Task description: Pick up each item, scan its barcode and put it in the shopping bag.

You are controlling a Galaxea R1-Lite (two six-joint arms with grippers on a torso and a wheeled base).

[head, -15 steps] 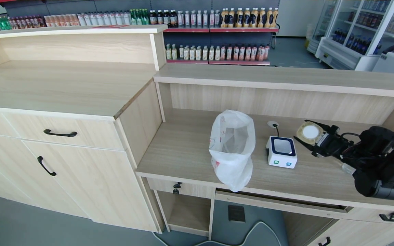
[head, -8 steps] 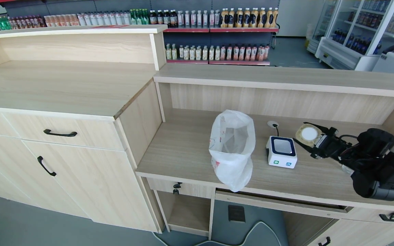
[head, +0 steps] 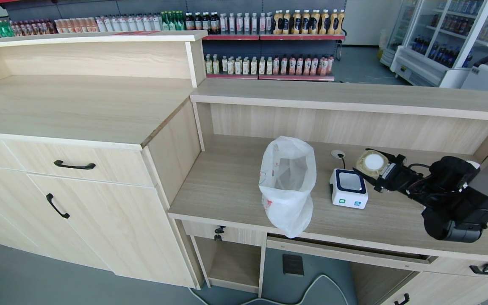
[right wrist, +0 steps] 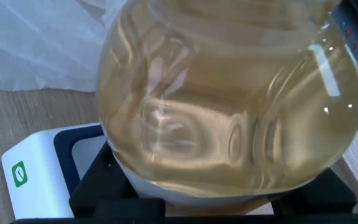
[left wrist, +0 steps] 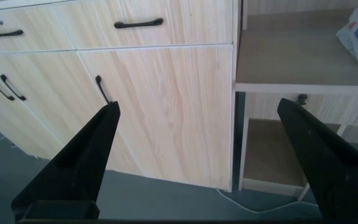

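Clamping bottle (head: 373, 162) in right jaws, near scanner (head: 349, 188)

Pale wooden counter (head: 100, 106) (black-handled drawers), bottle shelves (head: 269, 40) behind, glass fridges (head: 439, 38), grey floor (head: 36, 279)

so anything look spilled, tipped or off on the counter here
Nothing stands out. The shopping bag stands open, the scanner sits flat beside it, and the right hand holds a bottle close to the scanner; no spill shows.

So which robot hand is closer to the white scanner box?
The right. The right gripper holds a bottle close by the scanner; the left gripper hangs by the cupboard doors, far from it.
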